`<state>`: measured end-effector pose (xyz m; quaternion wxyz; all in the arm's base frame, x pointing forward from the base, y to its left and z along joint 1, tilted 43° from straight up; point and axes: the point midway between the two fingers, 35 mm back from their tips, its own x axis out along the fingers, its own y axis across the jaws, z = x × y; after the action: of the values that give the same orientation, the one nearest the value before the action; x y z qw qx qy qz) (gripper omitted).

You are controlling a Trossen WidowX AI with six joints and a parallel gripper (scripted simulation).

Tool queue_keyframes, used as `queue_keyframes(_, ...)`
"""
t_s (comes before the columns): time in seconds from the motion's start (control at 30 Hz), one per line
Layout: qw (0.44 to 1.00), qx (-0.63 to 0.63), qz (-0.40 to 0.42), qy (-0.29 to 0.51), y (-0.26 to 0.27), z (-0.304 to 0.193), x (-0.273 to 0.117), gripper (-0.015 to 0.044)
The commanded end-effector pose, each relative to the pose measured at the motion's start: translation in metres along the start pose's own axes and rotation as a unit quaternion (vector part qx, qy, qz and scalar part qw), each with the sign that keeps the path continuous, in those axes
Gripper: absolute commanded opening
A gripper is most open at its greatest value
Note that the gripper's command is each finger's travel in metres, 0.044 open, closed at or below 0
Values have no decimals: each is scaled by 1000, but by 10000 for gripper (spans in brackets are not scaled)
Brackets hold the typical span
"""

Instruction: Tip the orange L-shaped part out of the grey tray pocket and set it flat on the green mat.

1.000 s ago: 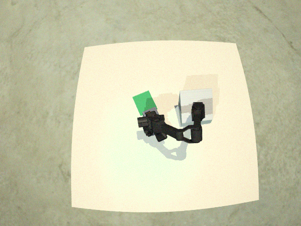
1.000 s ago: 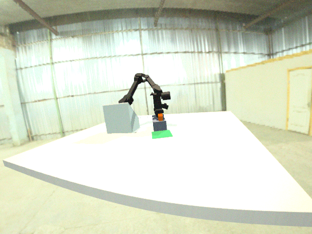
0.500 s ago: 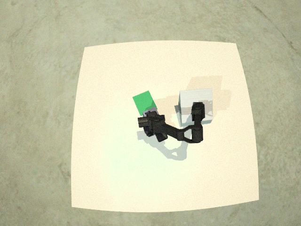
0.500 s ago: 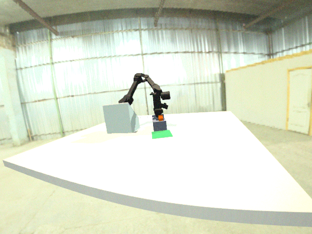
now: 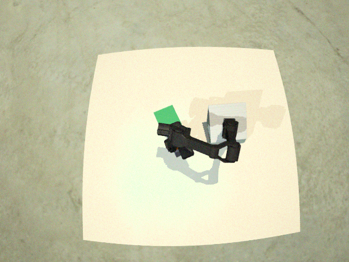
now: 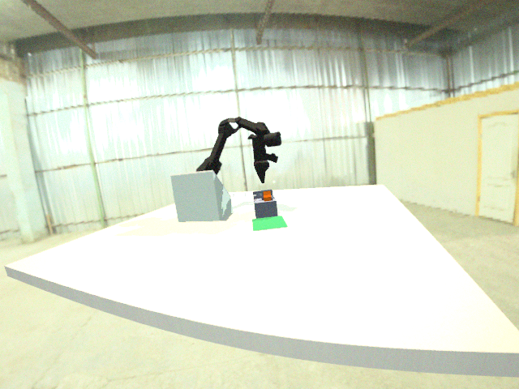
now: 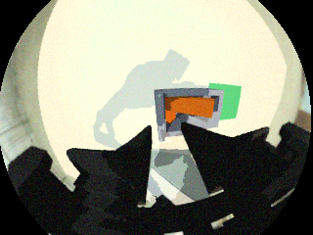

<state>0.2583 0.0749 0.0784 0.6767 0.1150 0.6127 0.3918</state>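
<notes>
Gripper [image 5: 178,146] [image 6: 263,181] [image 7: 166,127] and arm [image 5: 201,146] [image 6: 216,151] are covering most of the work in the top view. Only a fleck of the orange part [image 5: 177,148] [image 6: 267,195] [image 7: 193,106] and a bit of the grey tray [image 5: 177,154] [image 6: 265,209] [image 7: 159,117] are showing, with the green mat [image 5: 167,114] [image 6: 269,223] [image 7: 232,103] lying toward 11 o'clock.

In the exterior view the fingertips are hanging above the tray, apart from the part, which is lying below them toward 5 o'clock. Its near end seems to be standing proud of the tray's rim. The mat is lying just beside the tray at 6 o'clock.

In the wrist view the fingers are standing partly open, with nothing between them. The part is lying in the tray toward 1 o'clock from the gap, its long axis running roughly 9 to 3 o'clock. The L-shaped end is sitting at 9 o'clock, its short leg pointing to 6; the plain end is pointing to 3, toward the mat. That plain end seems to be tipping up, so the pinch is probably calling for a shift toward 2 o'clock, then a descent astride it. Closing short of it would risk nudging the part back down.
</notes>
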Motion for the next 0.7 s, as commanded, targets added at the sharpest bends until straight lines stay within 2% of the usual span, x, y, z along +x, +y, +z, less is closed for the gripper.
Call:
queue_keyframes(0.0, 1000, -4, -1, -1, 0, -1, -20, 180)
queue_keyframes(0.67, 1000, -1, -2, -7, -1, 0, -16, 180)
